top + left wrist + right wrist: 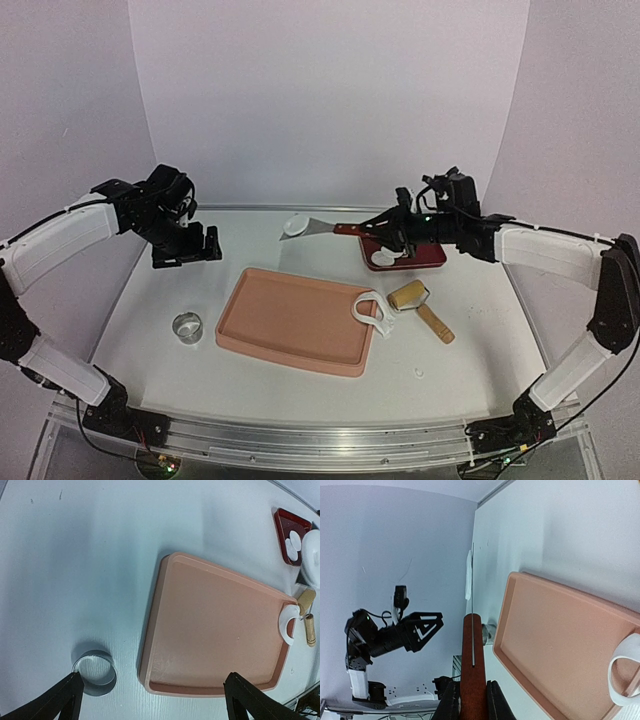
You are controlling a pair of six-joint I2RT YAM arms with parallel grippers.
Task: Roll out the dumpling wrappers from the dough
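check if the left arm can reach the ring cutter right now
probably yes: the left gripper hangs open above the ring cutter, which stands alone on the table beside the tray, with nothing between them

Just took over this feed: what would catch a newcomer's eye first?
The right gripper holds a red-handled spatula out toward the table's far edge, a round white wrapper on its blade. The pink tray at centre is bare except for a holed dough scrap at its right edge. The left gripper hangs open above the ring cutter.
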